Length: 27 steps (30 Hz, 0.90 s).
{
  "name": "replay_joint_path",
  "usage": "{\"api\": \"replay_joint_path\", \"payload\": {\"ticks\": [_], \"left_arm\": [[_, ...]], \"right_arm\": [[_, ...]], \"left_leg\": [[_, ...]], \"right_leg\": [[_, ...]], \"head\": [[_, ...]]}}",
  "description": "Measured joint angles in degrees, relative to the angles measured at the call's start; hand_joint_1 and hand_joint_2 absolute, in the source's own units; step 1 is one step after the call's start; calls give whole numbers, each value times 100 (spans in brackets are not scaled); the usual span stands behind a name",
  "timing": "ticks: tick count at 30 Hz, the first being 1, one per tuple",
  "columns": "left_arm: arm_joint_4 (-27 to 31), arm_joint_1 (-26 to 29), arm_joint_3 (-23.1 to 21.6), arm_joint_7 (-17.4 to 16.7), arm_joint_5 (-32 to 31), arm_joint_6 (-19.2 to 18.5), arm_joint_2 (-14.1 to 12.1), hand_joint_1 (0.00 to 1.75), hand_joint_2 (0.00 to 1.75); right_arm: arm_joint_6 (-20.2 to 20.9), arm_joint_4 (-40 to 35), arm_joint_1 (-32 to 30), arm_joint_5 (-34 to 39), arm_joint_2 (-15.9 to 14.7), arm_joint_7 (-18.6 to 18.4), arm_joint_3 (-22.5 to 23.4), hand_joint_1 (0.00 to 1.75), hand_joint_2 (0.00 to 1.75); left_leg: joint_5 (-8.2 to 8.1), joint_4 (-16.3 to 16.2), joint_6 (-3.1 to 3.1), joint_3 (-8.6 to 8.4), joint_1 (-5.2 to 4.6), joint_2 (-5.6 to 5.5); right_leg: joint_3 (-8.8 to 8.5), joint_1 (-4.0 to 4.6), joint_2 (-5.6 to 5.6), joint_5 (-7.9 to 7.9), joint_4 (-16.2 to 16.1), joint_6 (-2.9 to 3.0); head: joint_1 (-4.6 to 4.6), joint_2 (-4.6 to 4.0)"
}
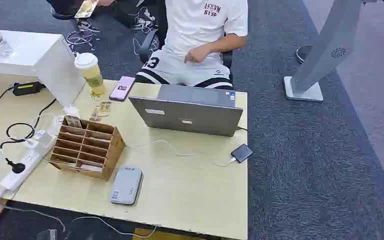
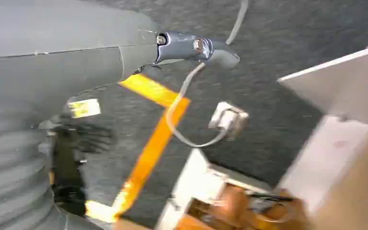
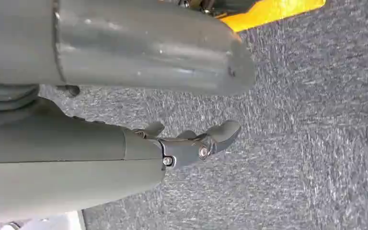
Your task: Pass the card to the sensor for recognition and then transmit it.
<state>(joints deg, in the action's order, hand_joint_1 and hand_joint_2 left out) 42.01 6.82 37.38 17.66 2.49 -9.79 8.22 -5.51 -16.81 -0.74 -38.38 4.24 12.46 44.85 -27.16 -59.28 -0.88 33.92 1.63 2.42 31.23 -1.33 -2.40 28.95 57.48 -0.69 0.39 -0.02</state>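
A card (image 1: pixel 72 121) stands in the back corner slot of the wooden card box (image 1: pixel 87 147) on the table (image 1: pixel 190 195). The grey sensor (image 1: pixel 126 185) lies flat just beside the box, near the table's front edge. Both hands hang low over the carpet — well apart from the card. The left hand (image 2: pixel 100 52) holds nothing, its fingers (image 2: pixel 206 48) stretched out. The right hand (image 3: pixel 124 120) holds nothing too — its fingers (image 3: pixel 211 141) are apart and a little bent.

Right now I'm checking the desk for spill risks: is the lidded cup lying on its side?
No: in the head view the lidded cup stands upright on the table, beside the pink phone.
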Motion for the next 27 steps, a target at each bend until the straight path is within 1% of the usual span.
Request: {"api": "replay_joint_path", "payload": {"ticks": [1,2,9,10,11,12,14,15,17,19,20,24,27], "left_arm": [[38,15,0,4,13,-2,0,0,175],[215,85,0,35,44,-9,15,0,175],[278,99,0,46,59,-13,30,0,175],[595,175,0,129,134,-39,107,0,175],[687,196,0,162,164,-41,116,0,175],[1070,293,-2,273,266,-57,164,0,175],[2014,554,-53,551,501,-101,315,0,175],[2667,741,-151,746,663,-160,413,0,175],[3010,819,-206,853,750,-184,466,0,175],[3124,837,-212,894,791,-201,483,0,175],[3275,895,-227,925,820,-214,498,0,175],[4044,1023,-374,1126,863,-365,592,0,175],[4565,1029,-546,1276,713,-385,575,0,175]], "right_arm": [[-2,2,7,-28,2,7,4,0,0],[-9,13,23,-79,7,15,50,0,0],[-13,15,27,-98,9,18,71,0,0],[-53,31,38,-213,18,18,195,0,0],[-68,37,45,-247,22,18,232,0,0],[-114,61,75,-400,33,20,354,0,0],[-210,109,127,-739,57,22,673,0,0],[-267,140,168,-971,81,24,883,0,0],[-308,157,182,-1098,85,26,1003,0,0],[-317,162,184,-1161,85,26,1025,0,0],[-317,164,198,-1200,85,29,1067,0,0],[-378,210,246,-1456,109,35,1292,0,0],[-411,240,289,-1666,118,39,1418,0,0]], "left_leg": [[0,0,0,-1,1,0],[0,0,0,-2,2,5],[0,0,0,-3,2,7],[0,0,0,-1,1,2],[0,0,0,-1,1,0],[0,0,0,-2,1,1],[0,0,0,-2,1,1],[0,0,0,-2,1,1],[0,0,1,-3,1,0],[1,0,1,-3,1,-2],[1,0,0,-6,4,3],[3,0,3,-6,2,-3],[3,0,3,-8,2,-2]], "right_leg": [[0,1,1,0,0,0],[3,2,7,0,0,0],[4,1,9,0,0,0],[1,1,2,0,0,0],[0,1,-1,0,0,0],[0,0,2,0,0,0],[-1,1,1,0,0,0],[-2,1,1,0,0,0],[-2,0,1,0,0,0],[-3,1,-2,0,0,0],[-2,3,6,0,0,0],[-2,1,-3,0,0,0],[1,1,-2,0,0,0]], "head": [[-4,0],[0,0],[0,0],[-2,0],[0,0],[-4,0],[-2,0],[0,0],[-4,0],[-7,0],[-2,0],[-2,0],[-2,0]]}}
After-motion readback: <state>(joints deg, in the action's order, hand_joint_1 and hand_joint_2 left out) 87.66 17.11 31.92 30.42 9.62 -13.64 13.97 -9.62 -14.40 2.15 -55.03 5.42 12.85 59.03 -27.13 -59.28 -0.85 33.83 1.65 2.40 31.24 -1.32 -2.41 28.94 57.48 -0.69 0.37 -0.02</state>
